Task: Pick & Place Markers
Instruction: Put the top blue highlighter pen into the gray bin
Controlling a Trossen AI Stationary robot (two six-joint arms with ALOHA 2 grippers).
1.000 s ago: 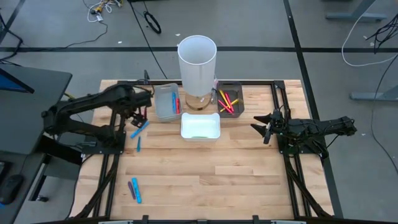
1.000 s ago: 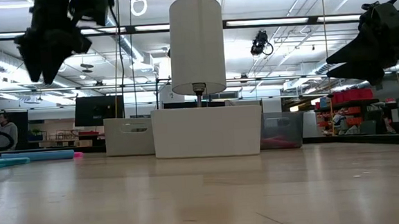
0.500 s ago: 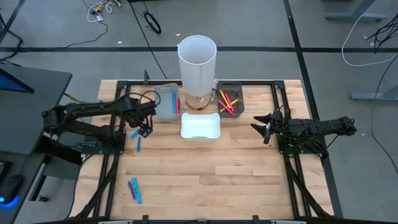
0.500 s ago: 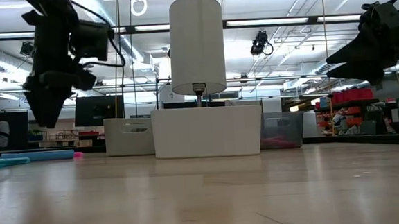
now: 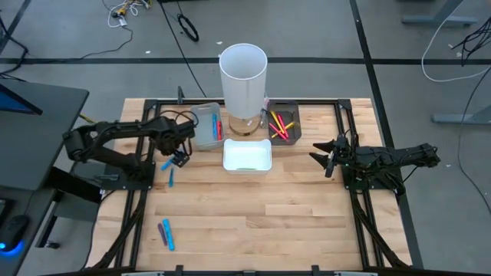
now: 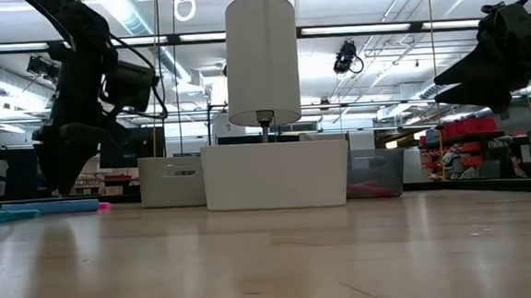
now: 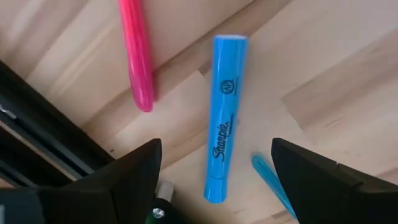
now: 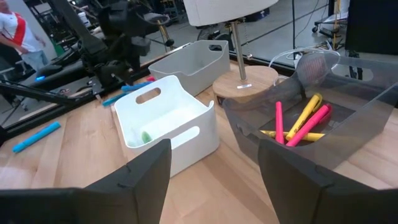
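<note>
The left arm reaches in from the left edge of the worktop (image 5: 253,215), elbow bent, its left gripper (image 5: 178,158) pointing down just left of the grey tray (image 5: 205,127) — lower and closer to the wood than a second ago. Its fingers stand wide apart and hold nothing; between them lies a blue marker (image 7: 222,117), with a pink marker (image 7: 137,53) just beside it. Two more markers (image 5: 166,234) lie at the near left. Further right, more markers (image 8: 300,122) sit in the dark tray (image 5: 282,123). The right arm stays parked at the right side, its right gripper (image 5: 325,158) partly open and empty.
</note>
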